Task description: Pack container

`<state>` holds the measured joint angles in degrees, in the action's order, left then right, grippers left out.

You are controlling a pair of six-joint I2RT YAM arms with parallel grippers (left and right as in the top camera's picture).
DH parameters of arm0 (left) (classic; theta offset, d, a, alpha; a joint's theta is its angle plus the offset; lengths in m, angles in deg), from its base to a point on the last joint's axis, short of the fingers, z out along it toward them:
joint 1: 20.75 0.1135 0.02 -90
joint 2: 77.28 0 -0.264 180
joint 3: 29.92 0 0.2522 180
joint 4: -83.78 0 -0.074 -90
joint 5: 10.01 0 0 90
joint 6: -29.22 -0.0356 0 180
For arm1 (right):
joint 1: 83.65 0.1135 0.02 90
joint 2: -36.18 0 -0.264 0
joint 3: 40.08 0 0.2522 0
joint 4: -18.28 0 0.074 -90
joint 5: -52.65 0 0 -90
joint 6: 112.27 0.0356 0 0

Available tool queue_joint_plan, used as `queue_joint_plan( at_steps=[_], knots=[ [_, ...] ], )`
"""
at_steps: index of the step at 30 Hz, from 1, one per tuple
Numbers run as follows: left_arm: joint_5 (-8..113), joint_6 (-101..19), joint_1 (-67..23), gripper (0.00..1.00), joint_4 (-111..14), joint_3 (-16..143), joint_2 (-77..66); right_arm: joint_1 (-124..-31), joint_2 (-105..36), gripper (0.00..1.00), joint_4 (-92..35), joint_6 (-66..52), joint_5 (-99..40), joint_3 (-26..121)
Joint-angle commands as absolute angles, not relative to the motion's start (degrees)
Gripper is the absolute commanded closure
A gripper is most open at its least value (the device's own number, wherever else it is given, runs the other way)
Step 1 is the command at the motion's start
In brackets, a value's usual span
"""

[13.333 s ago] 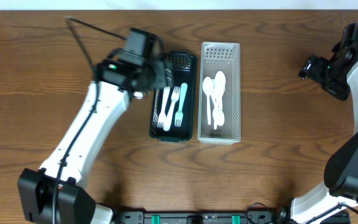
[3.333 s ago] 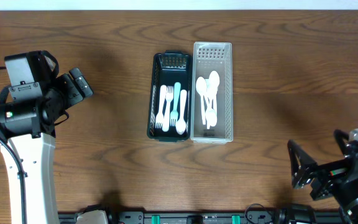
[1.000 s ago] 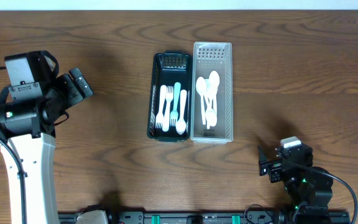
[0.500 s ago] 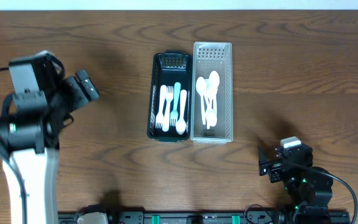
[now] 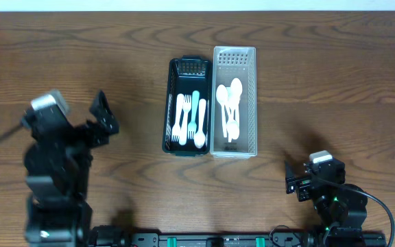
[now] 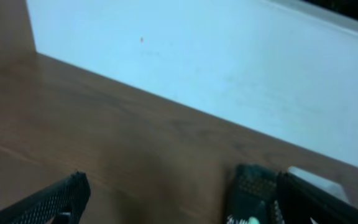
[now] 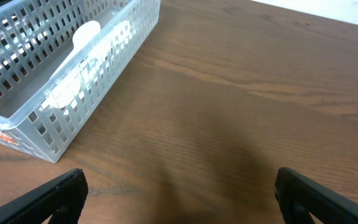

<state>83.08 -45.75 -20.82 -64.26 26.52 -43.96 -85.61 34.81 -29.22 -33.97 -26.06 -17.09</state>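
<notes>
When you look down from above, a big brown wooden desk [image 5: 321,82] fills the whole picture. At the back of it, the left wrist camera shows a pale wall [image 6: 229,62]; from above you only get a thin strip of that.

Next biggest is the left arm [image 5: 53,171], near the front left of the desk. Its left hand [image 5: 103,118] points toward the middle. From above you cannot tell how it is set, but its own camera shows the two black fingers [image 6: 61,196] far apart with nothing between them, so it is let go. That camera is blurry.

The right arm [image 5: 334,202] is folded up small at the front right. Its right hand [image 5: 299,185] is spread wide too and holds nothing; its camera shows bare wood between the fingers [image 7: 55,193].

Two long boxes sit side by side in the middle, touching. The white box [image 5: 255,103] with little holes is on the right. The dark box [image 5: 192,65] is on the left. The right wrist camera sees only one end of the white box and a sliver of the dark one. The left wrist camera sees just the far ends of both.

White spoons [image 5: 230,110] lie in the white box. White forks [image 5: 182,120] lie in the dark box, seen well only from above. One blue-green fork [image 5: 195,108] lies with them.
</notes>
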Motion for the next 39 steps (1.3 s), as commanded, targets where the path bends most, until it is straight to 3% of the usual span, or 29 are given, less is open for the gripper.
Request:
queue_joint_plan(
  at_steps=[1,13,39],
  knots=[
    [85.7,-45.9,-20.5,0.02,-67.6,17.3,-51.4,-85.1,35.3,0.01,-29.2,-34.7,-26.4,-17.5],
    [85.6,-45.7,-20.5,0.02,-71.7,-3.2,-71.0,-85.1,35.3,0.01,-29.2,-34.7,-26.4,-17.5],
    [85.6,-45.7,-20.5,0.02,-73.6,-13.1,-76.8,-85.1,35.3,0.01,-29.2,-34.7,-26.4,-17.5]
  ],
)
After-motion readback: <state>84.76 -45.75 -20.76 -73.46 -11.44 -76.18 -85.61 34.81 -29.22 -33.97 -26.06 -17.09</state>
